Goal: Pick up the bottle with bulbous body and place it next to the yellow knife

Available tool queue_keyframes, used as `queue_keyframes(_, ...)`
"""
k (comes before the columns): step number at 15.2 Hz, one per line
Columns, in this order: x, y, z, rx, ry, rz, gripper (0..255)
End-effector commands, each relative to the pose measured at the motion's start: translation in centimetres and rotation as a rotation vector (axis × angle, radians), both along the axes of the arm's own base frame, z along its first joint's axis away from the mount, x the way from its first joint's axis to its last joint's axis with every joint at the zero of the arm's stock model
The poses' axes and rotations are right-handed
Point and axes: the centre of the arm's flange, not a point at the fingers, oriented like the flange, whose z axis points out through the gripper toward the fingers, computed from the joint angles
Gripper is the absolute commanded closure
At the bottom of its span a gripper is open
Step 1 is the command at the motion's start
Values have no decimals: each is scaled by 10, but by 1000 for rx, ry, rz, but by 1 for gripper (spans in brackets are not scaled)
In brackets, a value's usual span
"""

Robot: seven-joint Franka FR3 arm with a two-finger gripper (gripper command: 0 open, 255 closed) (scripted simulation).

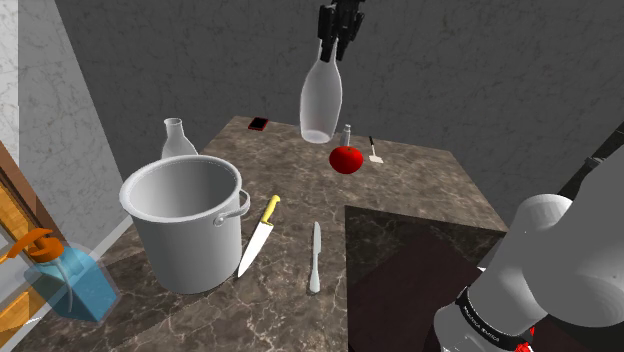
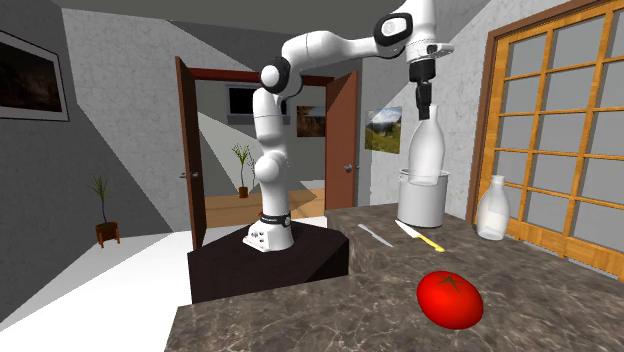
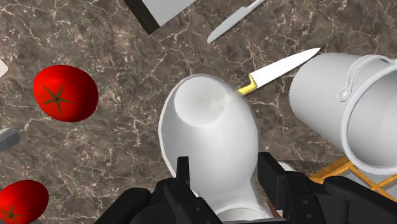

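Jaws clamped on the neck of the white bottle [image 1: 321, 100], which hangs clear of the counter [image 1: 420, 185] at upper centre of frame. Yellow-handled knife [image 1: 257, 238] lies lower centre, beside the pot [image 1: 185, 225].

We see a brown marbled counter [image 1: 400, 190] well below the jaws of the gripper [image 1: 330, 52]. On it, off to one side of the jaws, lies a red tomato [image 1: 346, 158]; off to the other side stands a big grey pot [image 1: 185, 220], a yellow-handled knife [image 1: 258, 238] just beside it and a grey knife [image 1: 315, 258] near that, toward the dark stand [image 1: 420, 270]
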Motion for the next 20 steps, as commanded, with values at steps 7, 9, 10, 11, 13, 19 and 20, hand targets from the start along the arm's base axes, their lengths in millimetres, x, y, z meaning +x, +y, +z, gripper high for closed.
queue_keyframes(7, 0, -1, -42, 0, -1, 0, 255)
queue_keyframes(9, 0, -1, -52, 0, -1, 0, 255)
queue_keyframes(10, 0, -1, -58, 0, -1, 0, 255)
queue_keyframes(11, 0, -1, -63, 0, -1, 0, 255)
queue_keyframes(13, 0, -1, -73, 0, -1, 0, 255)
queue_keyframes(19, 0, -1, -105, 0, -1, 0, 255)
queue_keyframes(20, 0, -1, -110, 0, -1, 0, 255)
